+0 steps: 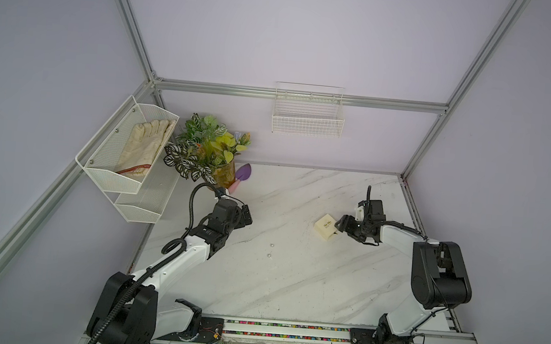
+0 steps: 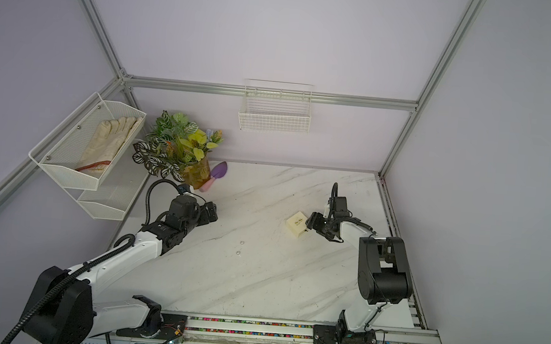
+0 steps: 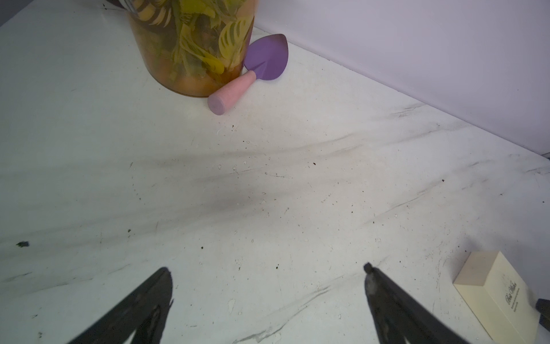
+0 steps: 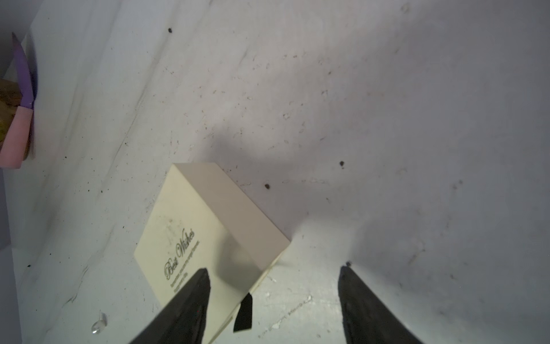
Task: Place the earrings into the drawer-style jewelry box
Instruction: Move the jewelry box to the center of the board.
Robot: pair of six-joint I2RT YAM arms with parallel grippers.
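Plainly I was at the drawer-opening step, with nothing yet in the box (image 1: 325,227). Over the table (image 1: 291,283) the left gripper (image 3: 268,268) hung released, jaws wide and empty above bare surface, at about 10 o'clock of the earrings (image 1: 272,244). The right gripper (image 4: 275,269) sat at 3 o'clock of the box, also unclenched and grasping nothing. In its wrist view one finger (image 4: 187,297) lay over the lid's corner and the other over the table. The tab (image 4: 243,312) stood in the gap between them, touched by neither as far as I could tell.

My next move, I judged, called for shifting until both fingers flanked the tab, pinching it, then drawing straight back toward 3 o'clock. So light a box might slide along, and the left might have to brace it.

The box lay flat at about 2 o'clock of table centre: cream, square, with dark script on the lid and no lining showing, so the tray looked pushed home. The tab was a small dark strip at the box's edge. The earrings, two tiny silvery beads, lay loose and close together near table centre, well apart from the box at its 8 o'clock.
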